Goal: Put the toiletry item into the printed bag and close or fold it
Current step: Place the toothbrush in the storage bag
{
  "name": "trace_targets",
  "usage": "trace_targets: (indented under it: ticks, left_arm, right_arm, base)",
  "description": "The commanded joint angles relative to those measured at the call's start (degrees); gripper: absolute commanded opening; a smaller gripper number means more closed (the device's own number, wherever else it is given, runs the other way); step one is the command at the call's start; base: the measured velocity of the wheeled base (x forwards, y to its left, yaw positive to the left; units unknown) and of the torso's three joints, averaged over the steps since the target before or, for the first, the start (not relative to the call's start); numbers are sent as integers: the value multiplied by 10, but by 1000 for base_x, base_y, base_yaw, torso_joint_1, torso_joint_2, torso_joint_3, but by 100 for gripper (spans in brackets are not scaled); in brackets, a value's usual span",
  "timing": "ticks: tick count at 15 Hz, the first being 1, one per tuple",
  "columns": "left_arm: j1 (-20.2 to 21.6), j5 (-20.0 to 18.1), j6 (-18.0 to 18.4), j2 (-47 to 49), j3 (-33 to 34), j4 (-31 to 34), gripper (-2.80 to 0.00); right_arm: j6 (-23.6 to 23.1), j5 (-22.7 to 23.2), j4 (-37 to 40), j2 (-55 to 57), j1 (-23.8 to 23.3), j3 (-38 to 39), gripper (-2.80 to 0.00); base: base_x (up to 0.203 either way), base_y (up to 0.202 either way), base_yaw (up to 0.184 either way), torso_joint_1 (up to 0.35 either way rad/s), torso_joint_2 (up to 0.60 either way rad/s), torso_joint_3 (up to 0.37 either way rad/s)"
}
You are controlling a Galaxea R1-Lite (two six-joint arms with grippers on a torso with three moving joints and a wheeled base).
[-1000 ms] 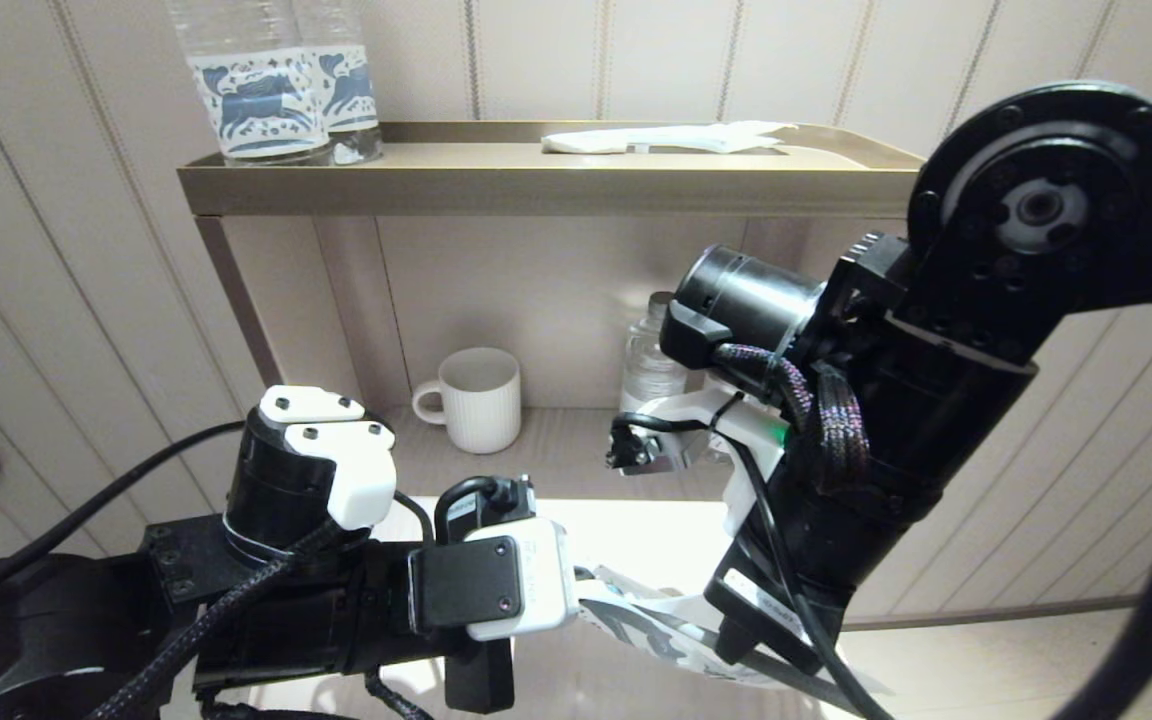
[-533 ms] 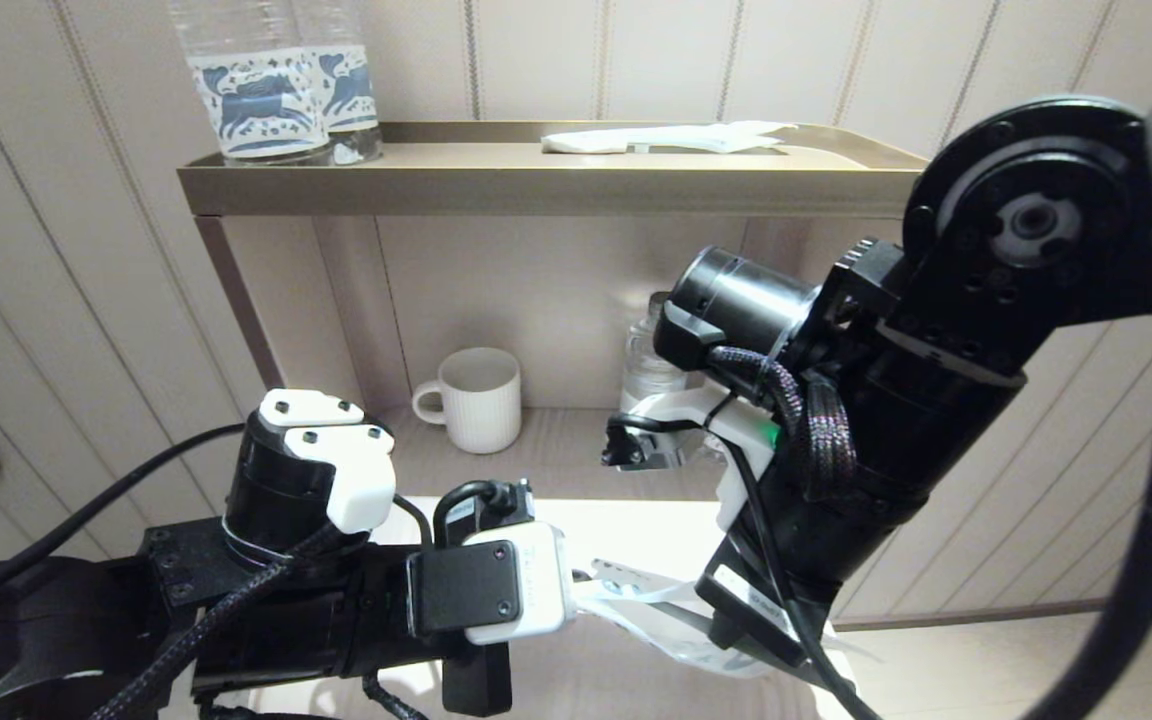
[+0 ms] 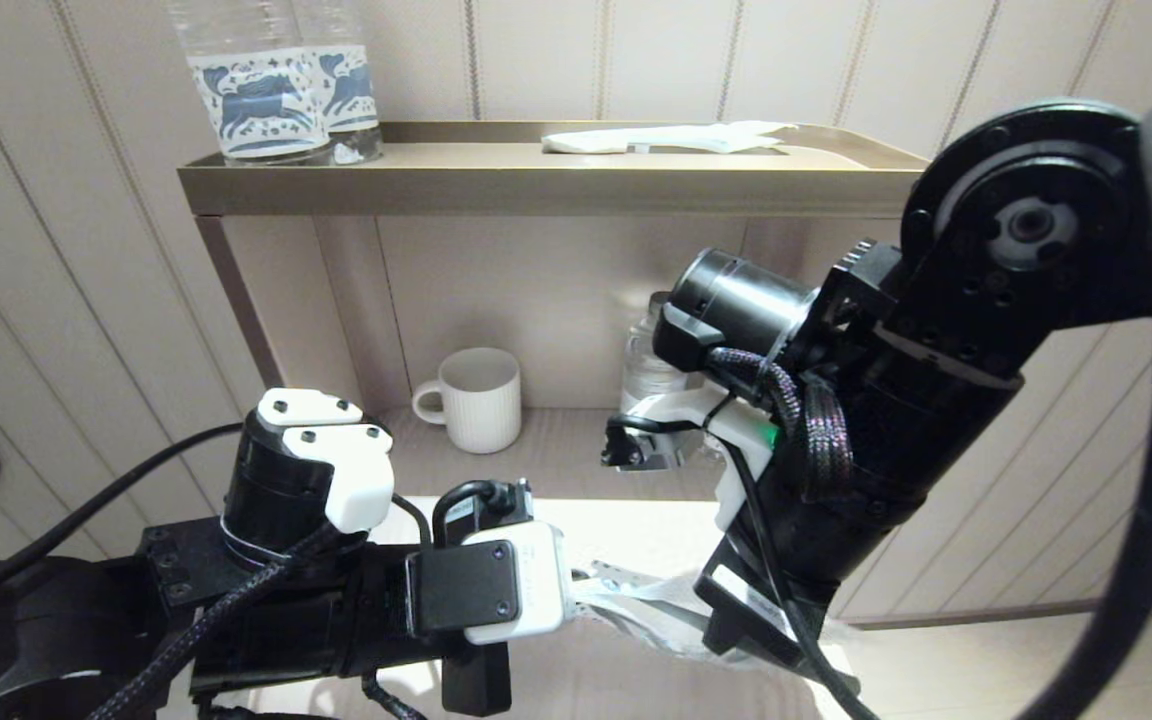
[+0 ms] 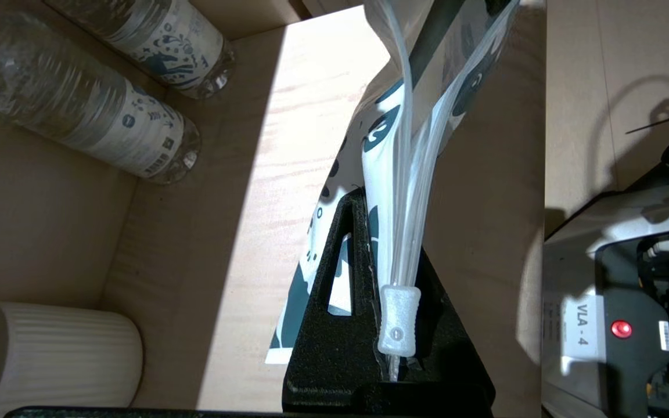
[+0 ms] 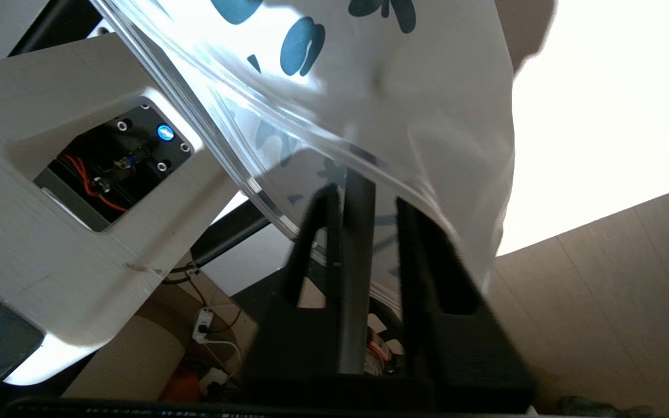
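The left gripper (image 4: 395,290), reaching in low from the left, is clamped on the zip-slider end of the printed bag (image 4: 404,133), held up over the lit shelf. The right gripper (image 5: 369,232) points steeply down at the bag's other end, fingers a little apart, perhaps astride its edge. The toothbrush cannot be made out.
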Motion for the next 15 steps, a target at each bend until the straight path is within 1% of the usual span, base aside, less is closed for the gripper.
trace_targets:
  ticks: [1,6,8,15]
  left_arm:
    - [0,0,2,-1,0,-1,-280]
    - [0,-1,2,0,0,-1,-280]
    - [0,-2,2,2,1,-1,-280]
    - [0,-4,-2,18,-3,-3,-280]
  right_arm:
    - [1,-3,3,0,0,-9,0]
    - [2,-2,3,-1,-1,-14,0]
    - [2,-2,3,-2,-1,-27,0]
    - [2,0,4,-37,-7,-28,0]
  base:
    - [0,0,0,0,0,0]
    - [0,0,0,0,0,0]
    - [0,0,0,0,0,0]
    - [0,0,0,0,0,0]
